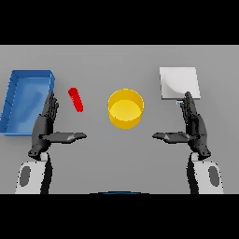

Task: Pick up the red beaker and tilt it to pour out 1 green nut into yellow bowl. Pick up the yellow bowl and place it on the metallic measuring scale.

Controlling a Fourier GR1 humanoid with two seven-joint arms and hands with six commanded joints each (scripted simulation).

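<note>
A: Red beaker?
B: Left of yellow bowl, standing upright, open top facing up. Nut not visible.
A: Hands?
B: Left hand, right hand both released, flanking the bowl. Scale beyond-right.

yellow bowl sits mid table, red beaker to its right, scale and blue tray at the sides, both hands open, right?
Not quite: the head view shows the red beaker to the left of the yellow bowl, toward the blue tray. The scale and open left hand and right hand are as said.

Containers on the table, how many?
3. Blue tray at far left, red beaker just right of it, yellow bowl at centre. Green nuts don't show; any may be hidden inside the beaker.
</note>
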